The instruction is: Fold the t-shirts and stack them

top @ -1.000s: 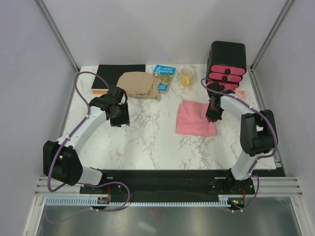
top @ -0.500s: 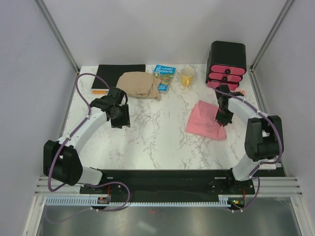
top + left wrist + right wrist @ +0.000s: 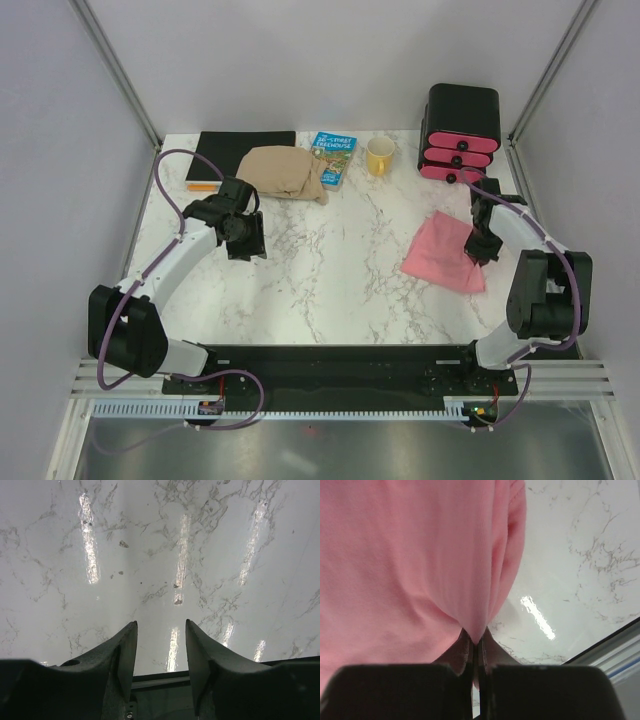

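My R tool (image 3: pixel 476 642) is clamped on the pink t-shirt (image 3: pixel 445 253): thin, soft cloth, folded to a skewed square, on the right of the surface (image 3: pixel 330 270). L tool (image 3: pixel 160 624) is apart, over the marble.

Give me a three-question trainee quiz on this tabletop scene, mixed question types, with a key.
1. True or false: the left gripper holds cloth.
2. The right gripper is: A open and empty; B shut on the pink t-shirt; C out of every view.
3. Fill in: the tan folded garment lies beside the blue ____.
Key: 1 false; 2 B; 3 book.
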